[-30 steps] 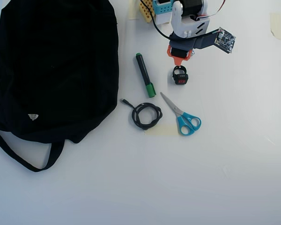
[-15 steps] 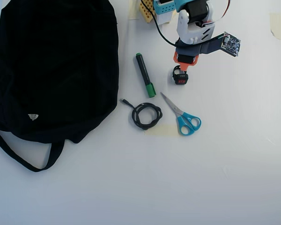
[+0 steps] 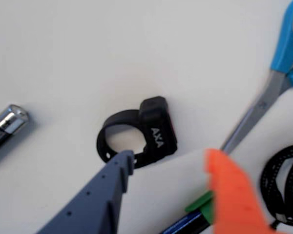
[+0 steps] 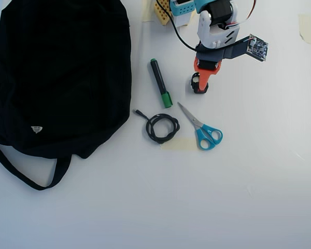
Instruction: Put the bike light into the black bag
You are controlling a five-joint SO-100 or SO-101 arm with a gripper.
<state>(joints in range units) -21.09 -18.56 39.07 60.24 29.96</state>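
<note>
The bike light (image 3: 156, 131) is a small black block marked AXA with a black loop strap, lying on the white table. My gripper (image 3: 171, 157) is open just above it. The grey finger (image 3: 118, 170) has its tip at the loop strap, and the orange finger (image 3: 224, 180) is to the right of the block. In the overhead view the light (image 4: 195, 83) is partly hidden under my gripper (image 4: 200, 87). The black bag (image 4: 57, 72) lies flat at the far left, with a white triangular label and long straps.
A green-capped marker (image 4: 160, 83) and a coiled black cable (image 4: 162, 128) lie between my gripper and the bag's side, and blue-handled scissors lie in front of my gripper. A black-and-silver cylinder (image 3: 7, 124) lies left of the light in the wrist view.
</note>
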